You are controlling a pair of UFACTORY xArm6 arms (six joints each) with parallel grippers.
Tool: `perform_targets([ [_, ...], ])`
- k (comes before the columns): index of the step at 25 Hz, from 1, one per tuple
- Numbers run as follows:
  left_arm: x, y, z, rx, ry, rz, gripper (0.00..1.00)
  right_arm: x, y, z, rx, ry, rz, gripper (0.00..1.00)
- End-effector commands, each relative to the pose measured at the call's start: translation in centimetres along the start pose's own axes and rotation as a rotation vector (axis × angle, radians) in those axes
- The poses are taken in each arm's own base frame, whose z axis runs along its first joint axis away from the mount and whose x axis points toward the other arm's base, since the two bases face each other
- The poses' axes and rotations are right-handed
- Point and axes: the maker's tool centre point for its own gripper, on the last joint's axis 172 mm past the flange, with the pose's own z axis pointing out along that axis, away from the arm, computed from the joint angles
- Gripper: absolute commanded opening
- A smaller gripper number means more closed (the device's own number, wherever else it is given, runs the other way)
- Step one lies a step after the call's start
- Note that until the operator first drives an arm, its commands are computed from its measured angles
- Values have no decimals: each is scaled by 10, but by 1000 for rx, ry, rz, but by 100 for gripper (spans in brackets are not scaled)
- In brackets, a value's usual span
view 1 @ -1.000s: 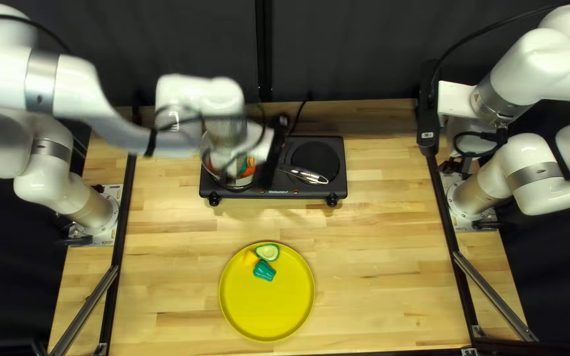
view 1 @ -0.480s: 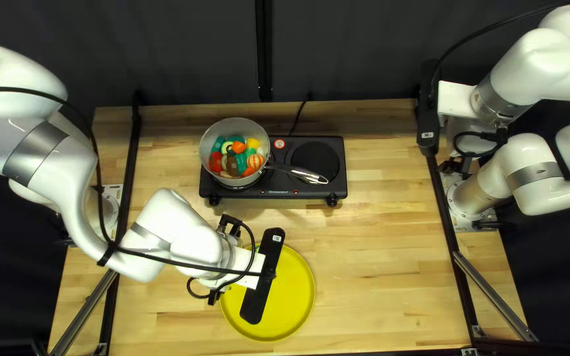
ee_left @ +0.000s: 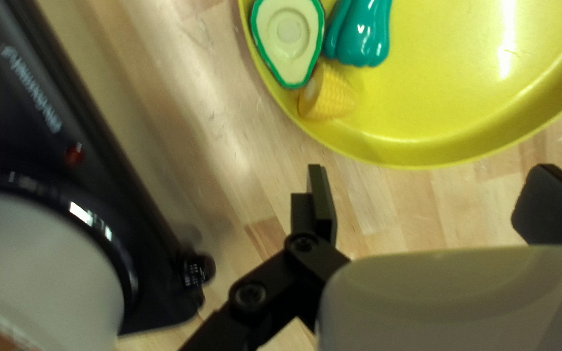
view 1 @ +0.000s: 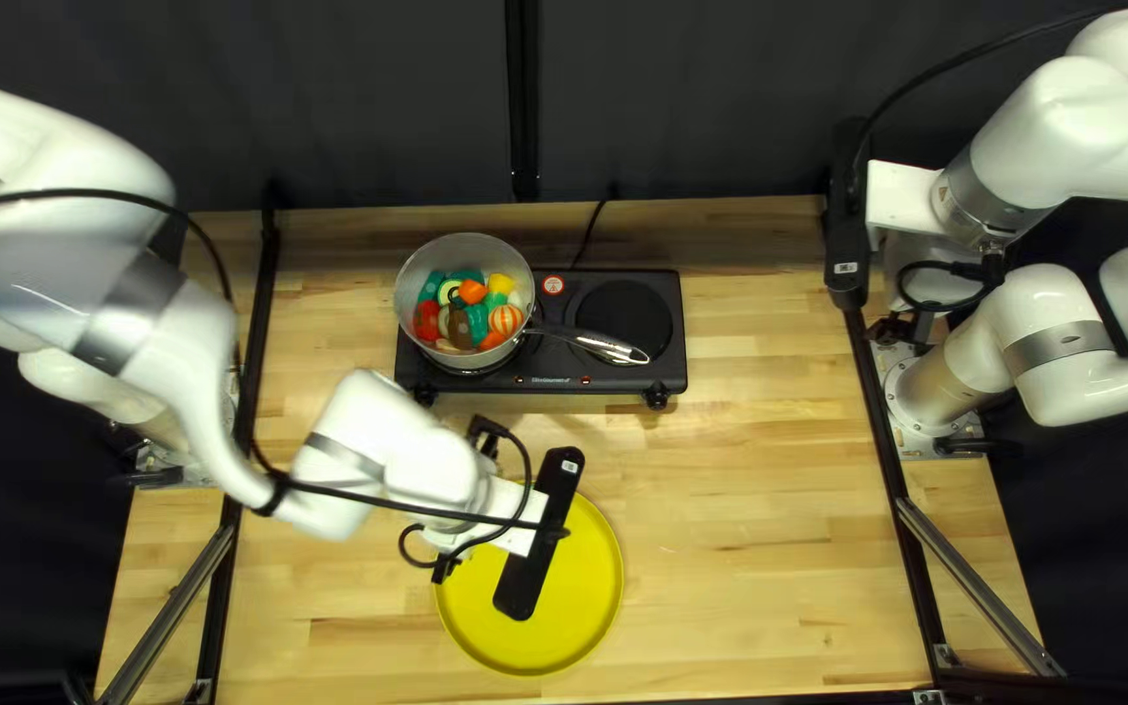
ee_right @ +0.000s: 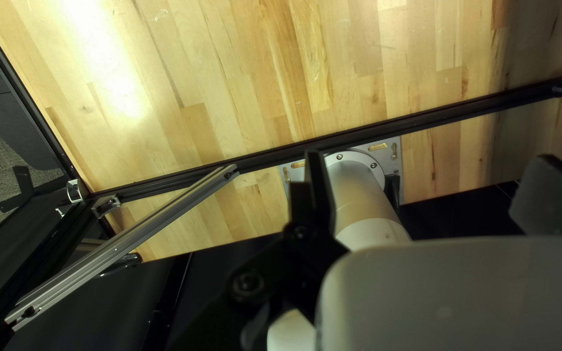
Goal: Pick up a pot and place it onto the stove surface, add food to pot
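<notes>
Yellow plate (view 1: 590, 614): is lying on the table (view 1: 773, 522), partly under the left arm; is keeping its place from the earlier views.
Pot (view 1: 466, 250): is sitting on the stove (view 1: 558, 384), over its left end in the top left view, handle (view 1: 590, 342) pointing right; is holding mixed food (view 1: 470, 313). A second ago the left arm was crossing over it; now it is showing in full.
Left gripper (view 1: 541, 533): is hanging over the plate, a little farther right and toward the stove than half a second ago; is standing released, with wood showing between its fingers.
Avocado (ee_left: 287, 39), pepper (ee_left: 360, 32), corn (ee_left: 328, 94): are lying close together at the plate's rim, ahead of the left gripper in its wrist view.
Right gripper (view 1: 846, 235): is staying near the table's right edge, unmoved; is standing released, its fingers spread and grasping nothing.
</notes>
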Motion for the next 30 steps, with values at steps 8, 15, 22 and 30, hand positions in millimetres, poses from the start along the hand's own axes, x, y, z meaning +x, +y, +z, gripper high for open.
perform_targets([
  [8, 4, 15, 34, -15, -31, 215, 100, 0, 0, 0, 0, 0, 0, 100],
  [15, 4, 16, 39, 1, -52, 314, 100, 0, 0, 0, 0, 0, 0, 100],
  [22, -3, 8, 45, 27, -63, 360, 100, 0, 0, 0, 0, 0, 0, 100],
  [30, 1, -6, 57, 54, -75, 370, 100, 0, 0, 0, 0, 0, 0, 100],
])
